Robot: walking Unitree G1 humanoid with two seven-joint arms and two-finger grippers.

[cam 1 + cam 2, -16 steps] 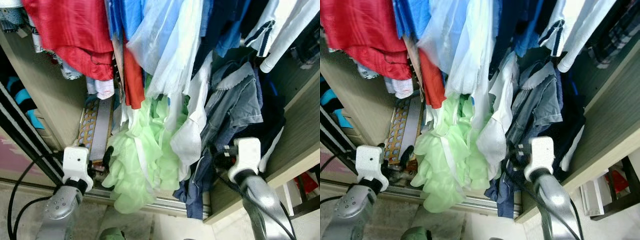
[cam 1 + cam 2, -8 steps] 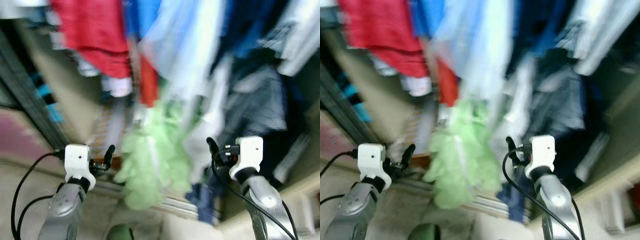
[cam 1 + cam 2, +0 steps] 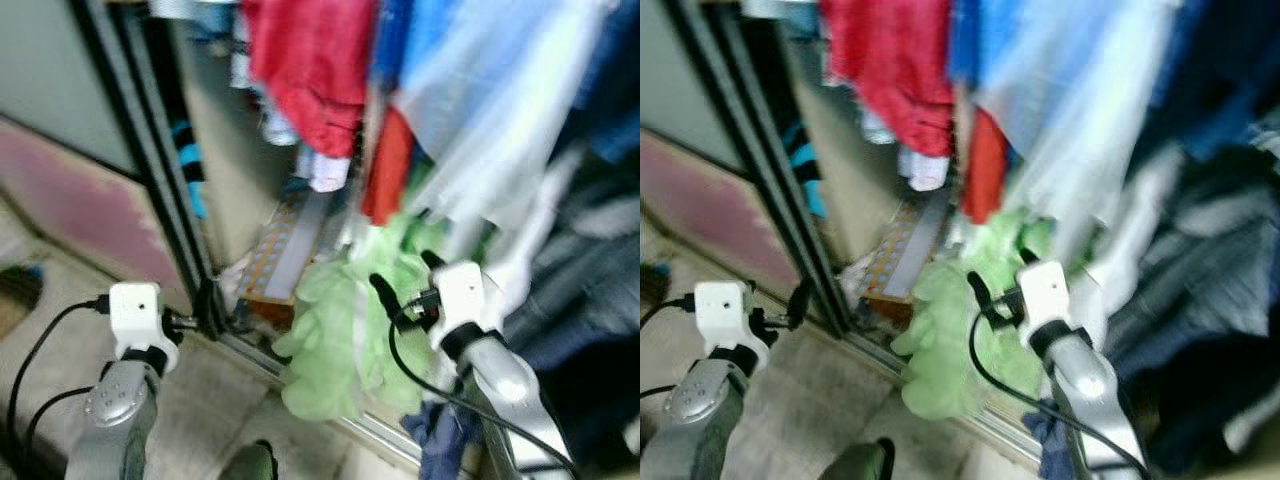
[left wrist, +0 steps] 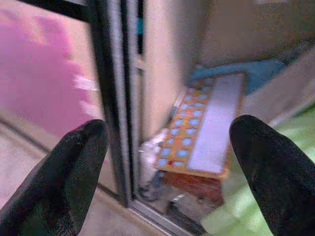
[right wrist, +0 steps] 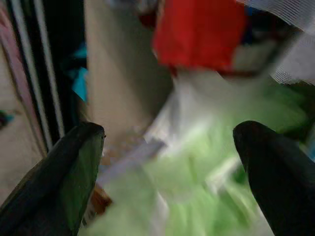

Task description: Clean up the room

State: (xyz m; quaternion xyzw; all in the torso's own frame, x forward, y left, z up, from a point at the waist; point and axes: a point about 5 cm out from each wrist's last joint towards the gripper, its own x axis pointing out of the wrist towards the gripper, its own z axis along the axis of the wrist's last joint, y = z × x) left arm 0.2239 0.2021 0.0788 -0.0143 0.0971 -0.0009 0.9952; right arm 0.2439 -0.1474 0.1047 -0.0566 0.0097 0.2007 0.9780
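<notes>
In front of the open wardrobe, frames blurred. Left gripper [image 4: 165,172] was low by the black sliding-door frame [image 3: 160,170], fingers spread, nothing between them. Right gripper [image 5: 167,172] was raised just before the pale green garment [image 3: 335,330], fingers spread, empty. Red garment [image 3: 315,70] and light blue clothes [image 3: 480,110] hung above. A patterned flat box [image 4: 202,128] lay on the wardrobe floor.

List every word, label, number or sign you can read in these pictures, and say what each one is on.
None can be read.
The flat box on the wardrobe floor shows rows of small blue squares on orange, too blurred to tell whether they carry any text.
The hanging clothes, such as the red garment and the light green garment, show no legible print.
</notes>
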